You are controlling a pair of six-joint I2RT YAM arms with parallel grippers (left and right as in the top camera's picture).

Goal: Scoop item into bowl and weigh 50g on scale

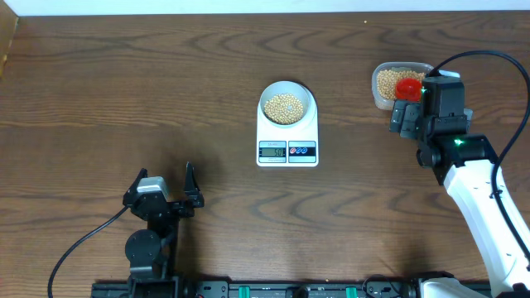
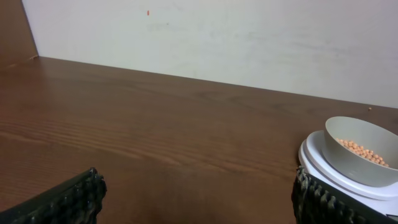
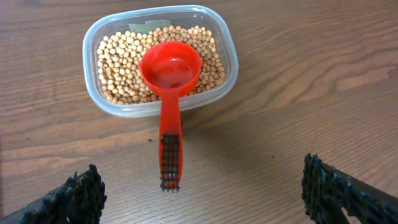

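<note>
**Both arms idle, beans in the bowl on the scale**

The left gripper (image 1: 163, 184) sits folded low near the table's (image 1: 99, 91) front edge, pointing toward the far side; its jaws are spread wide and hold nothing; it is well apart from the scale (image 1: 287, 151). The scale lies mid-table with the bowl (image 1: 310, 101) standing on its platform; a shallow layer of beans (image 1: 283, 108) covers the bowl's bottom; the display's digits are too small to read. Further right, a clear tub (image 3: 227, 50) holds more beans; a red scoop (image 3: 169, 74) rests in it, its cup empty on the beans, its handle over the rim with the tip in the air. The right arm's white forearm slants up from the lower right corner; the right gripper (image 3: 202, 198) hovers just short of the handle, fingers wide apart, touching nothing.
</note>
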